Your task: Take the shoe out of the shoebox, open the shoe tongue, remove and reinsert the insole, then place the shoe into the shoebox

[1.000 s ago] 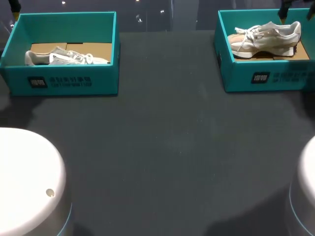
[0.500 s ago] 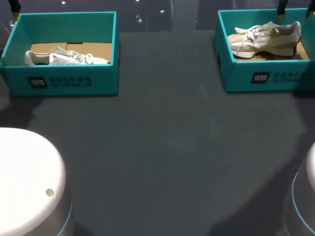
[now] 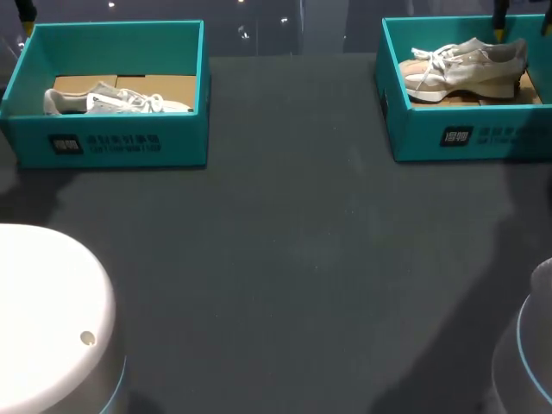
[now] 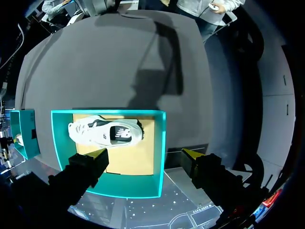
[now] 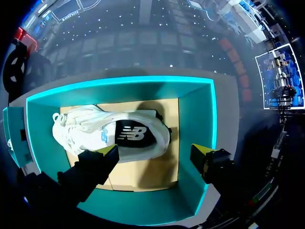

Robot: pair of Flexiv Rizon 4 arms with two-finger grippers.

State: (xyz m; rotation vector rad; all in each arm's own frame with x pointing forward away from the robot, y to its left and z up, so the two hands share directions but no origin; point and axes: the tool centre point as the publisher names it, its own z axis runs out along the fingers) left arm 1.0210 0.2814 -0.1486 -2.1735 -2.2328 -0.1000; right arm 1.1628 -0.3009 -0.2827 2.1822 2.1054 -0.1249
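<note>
Fingers (image 5: 107, 153) spread above shoe (image 3: 466, 62) lying crosswise, toe left

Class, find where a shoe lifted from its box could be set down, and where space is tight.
Bare: the dark table between the left shoebox and right shoebox, and the stretch nearer the robot. Tight: inside each box, beside the left shoe and right shoe.

Left gripper (image 4: 144, 156): pointed straight down, 2 fingers (image 4: 93, 160) spread wide, yellow tips well apart, gripping nothing. Right gripper (image 5: 155, 151): same pose, aimed down, fingers spread wide, gripping nothing. Head view: both grippers sit at the far corners, only yellow tips showing. White left arm base (image 3: 47, 310) near-left, right arm base (image 3: 530, 345) near-right.
</note>
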